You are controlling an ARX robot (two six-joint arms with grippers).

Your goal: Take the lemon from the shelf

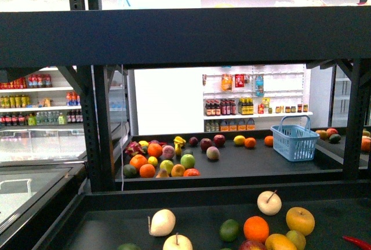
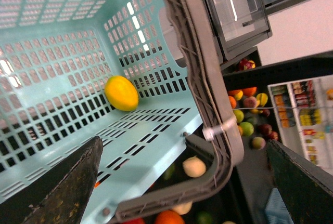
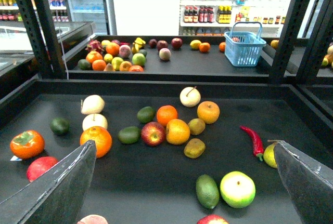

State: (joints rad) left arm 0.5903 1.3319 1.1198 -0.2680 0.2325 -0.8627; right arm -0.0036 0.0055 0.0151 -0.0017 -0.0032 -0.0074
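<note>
Yellow and smooth, the lemon [image 2: 122,93] lies inside a pale teal basket [image 2: 62,52], against its slotted wall, seen by the left wrist. Left tool [image 2: 182,182] fingers stand wide apart around the basket's grey rim. Right tool [image 3: 182,182] is also spread open, empty, above the black shelf [image 3: 156,182] deck strewn with fruit.

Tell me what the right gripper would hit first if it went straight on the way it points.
Probably the bare shelf deck between the open fingers, short of the fruit cluster around the red apple. The right gripper looks angled down at the deck, but depth is hard to judge.
</note>
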